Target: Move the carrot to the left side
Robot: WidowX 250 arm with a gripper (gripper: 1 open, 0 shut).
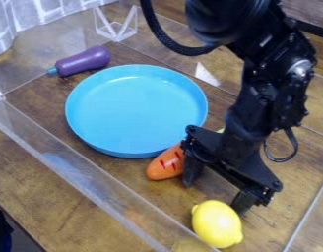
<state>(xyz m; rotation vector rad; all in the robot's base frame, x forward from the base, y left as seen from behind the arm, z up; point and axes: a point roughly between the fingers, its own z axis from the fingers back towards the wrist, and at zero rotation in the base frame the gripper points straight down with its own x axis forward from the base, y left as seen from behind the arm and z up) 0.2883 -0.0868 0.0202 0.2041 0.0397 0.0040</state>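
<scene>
- Down near the bottom centre of the frame, the carrot (165,164) is lying on the wooden surface (72,192), right up against the near rim of the blue plate (135,108). Only its orange body shows; the green top is hidden behind the arm.
- The end effector (227,182) is spread wide open, grasping nothing, with its dark fingers (193,169) pointing almost straight down just to the right of the carrot. One finger looks like it's touching or about to touch the carrot, but I honestly can't tell which from this angle.
- Biggest risk imo: with nothing clamped, any sideways move is a shove, not a carry. That carrot is tapered and smooth, so it could roll or spin out from under the finger.
- Second worry: the plate is basically in the way. Push the carrot toward the left of the frame and it jams against the rim, or drags the whole plate along.
- The lemon (217,223) sits at the bottom of the frame, just below the end effector. A sloppy swing down there could knock it rolling.
- There's a clear wall along the lower left edge, so an overshoot could wedge the carrot against it.
- The eggplant (82,61) in the upper left is well apart from all this, no drama there.
</scene>
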